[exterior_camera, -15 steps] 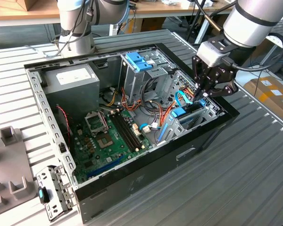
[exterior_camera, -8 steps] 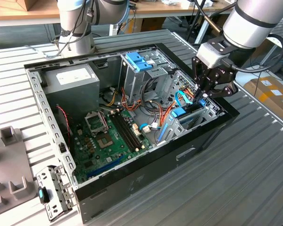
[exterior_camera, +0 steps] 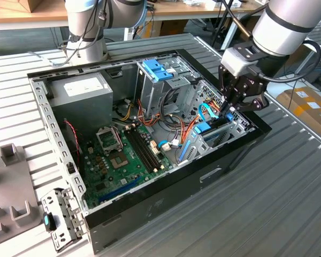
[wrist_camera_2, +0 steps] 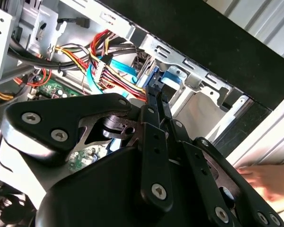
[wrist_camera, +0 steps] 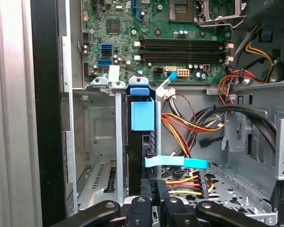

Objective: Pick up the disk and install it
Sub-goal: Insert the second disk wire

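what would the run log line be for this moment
gripper: at drive bay of open computer case | disk: on edge in the bay, between the fingers | grip: closed on disk | motherboard: exposed

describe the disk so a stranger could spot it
Inside the open computer case, find the metal drive bay at its edge. The disk stands on edge there, the one blue-railed slab between the fingers.
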`<state>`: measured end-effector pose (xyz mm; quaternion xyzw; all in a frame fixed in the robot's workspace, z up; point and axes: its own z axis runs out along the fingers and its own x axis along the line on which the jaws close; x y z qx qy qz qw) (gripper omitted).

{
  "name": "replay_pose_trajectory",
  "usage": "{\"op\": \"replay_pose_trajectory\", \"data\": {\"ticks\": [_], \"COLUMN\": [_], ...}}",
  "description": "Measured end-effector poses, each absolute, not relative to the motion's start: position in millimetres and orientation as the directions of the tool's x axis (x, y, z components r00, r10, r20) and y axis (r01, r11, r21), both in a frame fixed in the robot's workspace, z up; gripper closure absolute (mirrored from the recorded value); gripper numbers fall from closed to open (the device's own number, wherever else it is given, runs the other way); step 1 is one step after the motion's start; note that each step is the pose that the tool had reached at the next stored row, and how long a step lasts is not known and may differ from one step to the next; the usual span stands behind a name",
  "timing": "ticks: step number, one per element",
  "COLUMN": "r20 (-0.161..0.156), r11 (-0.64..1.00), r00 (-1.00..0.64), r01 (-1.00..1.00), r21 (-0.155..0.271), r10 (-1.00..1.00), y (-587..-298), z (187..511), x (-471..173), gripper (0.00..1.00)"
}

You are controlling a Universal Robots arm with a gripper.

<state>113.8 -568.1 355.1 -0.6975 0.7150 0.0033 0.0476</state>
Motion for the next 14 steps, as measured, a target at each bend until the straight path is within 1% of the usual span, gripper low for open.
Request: {"op": "replay_pose_trajectory", "data": {"ticks": [7,14], "r20": [-0.081,-0.083], "r11": [0.031,0.034], "r00": [-0.026,-0.029], "r01": [-0.998,-0.998], "r21": [-0.062,-0.062], "r10": [-0.996,-0.996], "y": [-568.1,-569.0], "z": [354.2,350.3], "x": [111.2,111.2], "gripper": [0.84,0.84]}}
